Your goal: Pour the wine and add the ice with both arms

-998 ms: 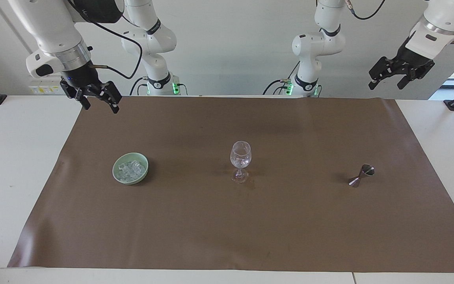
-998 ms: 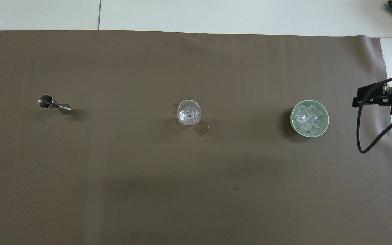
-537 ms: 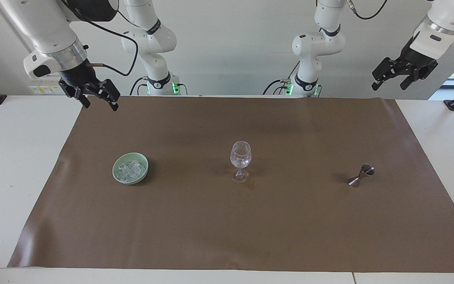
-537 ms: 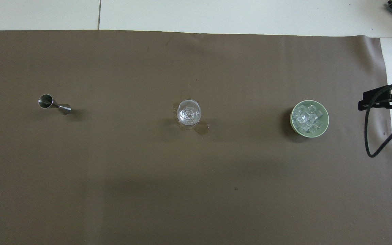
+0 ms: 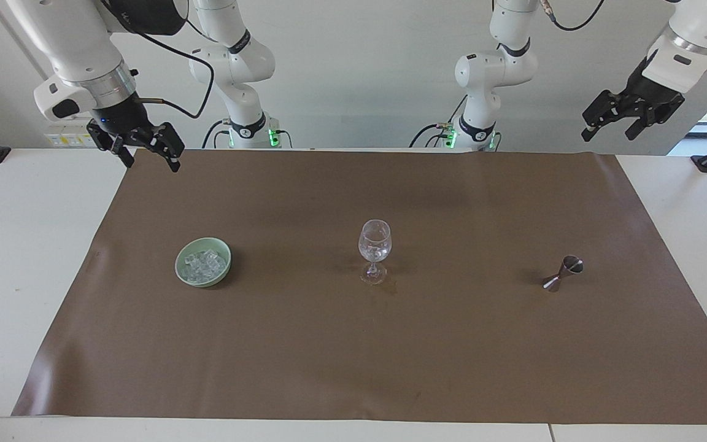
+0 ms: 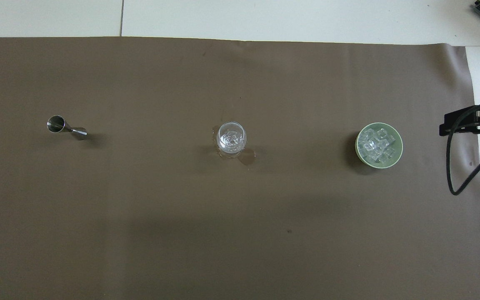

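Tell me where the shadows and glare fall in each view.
Facing view: soft broad shadows on the brown mat near the robots, bright daylight at the window edge by the left hand. Overhead view: the green bowl and the jigger cast short dark shadows, a wide dim band crosses the mat's near part, and the wine glass glints, with a wet patch beside its foot.

We are seeing glass (image 5: 375, 248) standing mid-mat (image 5: 353, 368), bowl (image 5: 180, 270) holding ice (image 5: 205, 264) lying toward right arm's end, jigger (image 5: 563, 273) toward left arm's end.
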